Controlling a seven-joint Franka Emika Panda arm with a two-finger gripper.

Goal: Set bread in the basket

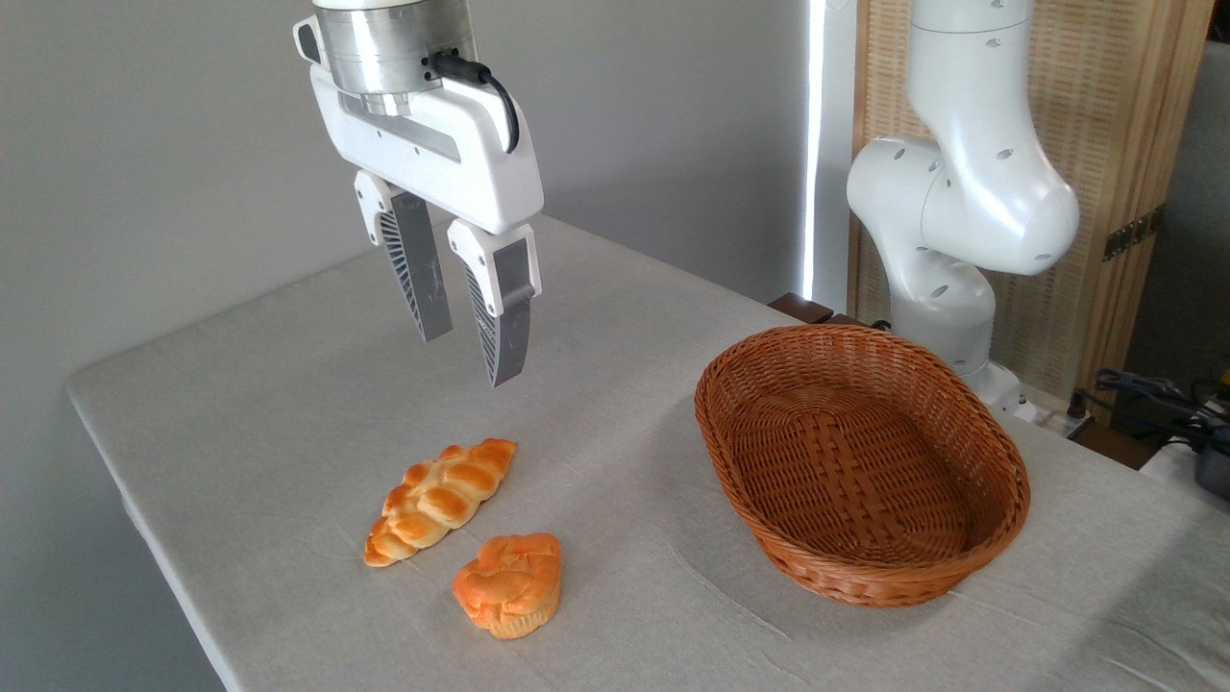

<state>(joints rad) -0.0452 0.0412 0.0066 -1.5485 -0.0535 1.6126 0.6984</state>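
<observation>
Jaws of gripper [471, 360] spread apart, holding nothing, hanging above bread [440, 500]. Bread lying on bench [240, 384], muffin-shaped bun [509, 583] just beside, basket [865, 461] well apart at right.

The arm [961, 192] runs off the top edge, as does the wrist above the gripper [471, 358]; the table [288, 384] is cropped at the bottom and right; clutter [1172, 404] at far right is indistinct.

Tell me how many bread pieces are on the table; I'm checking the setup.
2: the braided loaf lies left of the basket, and the muffin-shaped bun sits just in front of it. None appear hidden.
</observation>
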